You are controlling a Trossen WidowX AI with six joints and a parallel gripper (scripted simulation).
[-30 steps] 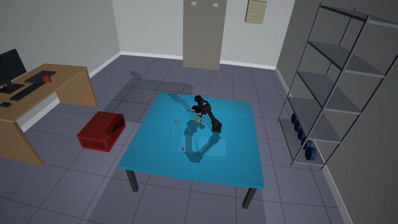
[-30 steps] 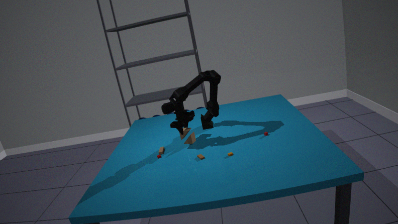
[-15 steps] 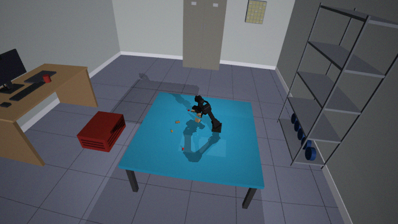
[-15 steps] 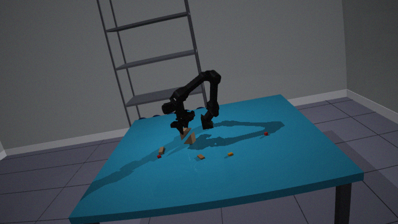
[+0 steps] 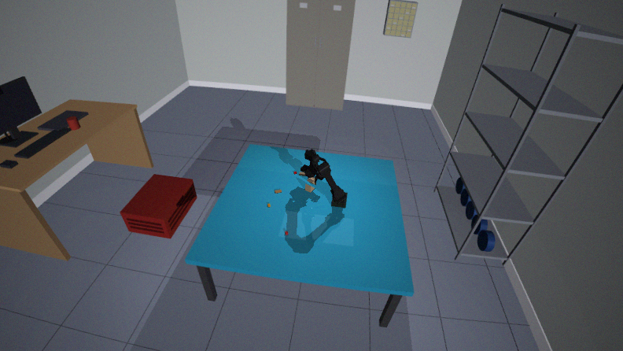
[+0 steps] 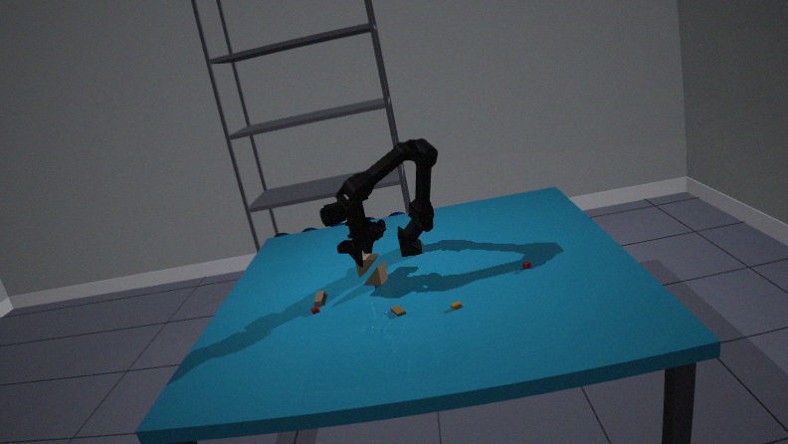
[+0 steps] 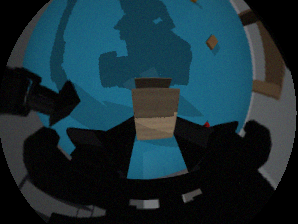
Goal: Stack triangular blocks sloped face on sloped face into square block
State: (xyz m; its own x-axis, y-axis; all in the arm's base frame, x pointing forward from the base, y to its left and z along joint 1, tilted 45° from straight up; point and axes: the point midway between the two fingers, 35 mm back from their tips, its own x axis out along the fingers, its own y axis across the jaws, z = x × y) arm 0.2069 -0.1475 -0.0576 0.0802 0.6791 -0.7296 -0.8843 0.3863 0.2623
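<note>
Item: gripper (image 6: 359, 254), black, on a single arched arm (image 6: 385, 170) based on the blue tabletop (image 6: 551, 331); its fingers are clenched on a tan triangular block (image 6: 366, 263), carried point-down so that its sloped face can meet its partner's. Landmark: the second triangular block (image 6: 377, 275), standing on the tabletop with its apex up. The held block hangs just beside and slightly above this landmark, on the side away from the arm's base; whether the two sloped faces already touch cannot be told from these views. In the wrist view the held block (image 7: 154, 115) sits centred between the fingers, probably to keep its ends even with the landmark's on seating. Loose pieces: a tan oblong block (image 6: 318, 298) and a small red cube (image 6: 314, 310) near the landmark, a brown block (image 6: 397, 311) and an orange one (image 6: 456, 305) nearer the exterior camera, another red cube (image 6: 526, 265) well apart. Status: mating judged under way, release not yet made.
</note>
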